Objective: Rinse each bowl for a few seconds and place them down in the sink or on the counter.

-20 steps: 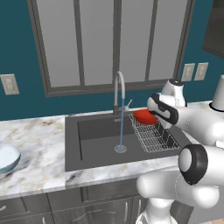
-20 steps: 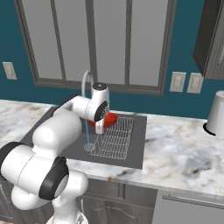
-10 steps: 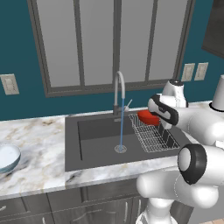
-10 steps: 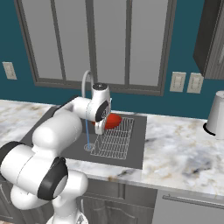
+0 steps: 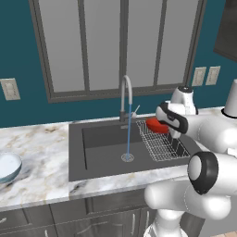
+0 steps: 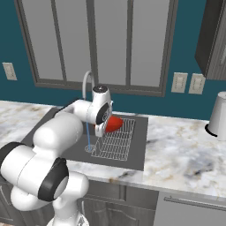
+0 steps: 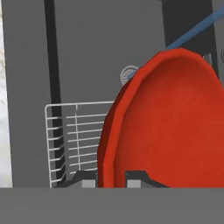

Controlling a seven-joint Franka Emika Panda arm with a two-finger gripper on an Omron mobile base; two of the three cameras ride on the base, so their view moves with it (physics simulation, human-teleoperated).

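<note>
Slowly the red bowl (image 5: 157, 125) has slid a little along over the wire rack (image 5: 161, 145), away from the water (image 5: 128, 137). Two fingers (image 7: 135, 176) pinch its rim. The blue-grey bowl (image 5: 8, 167) waits on the counter (image 5: 41, 159), not rinsed yet.

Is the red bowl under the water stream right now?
No. In the left base view the red bowl is held over the wire rack, off to the side of the water stream.

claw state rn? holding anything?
Claw: shut on the red bowl, rim pinched between the fingertips, over the wire rack.
</note>
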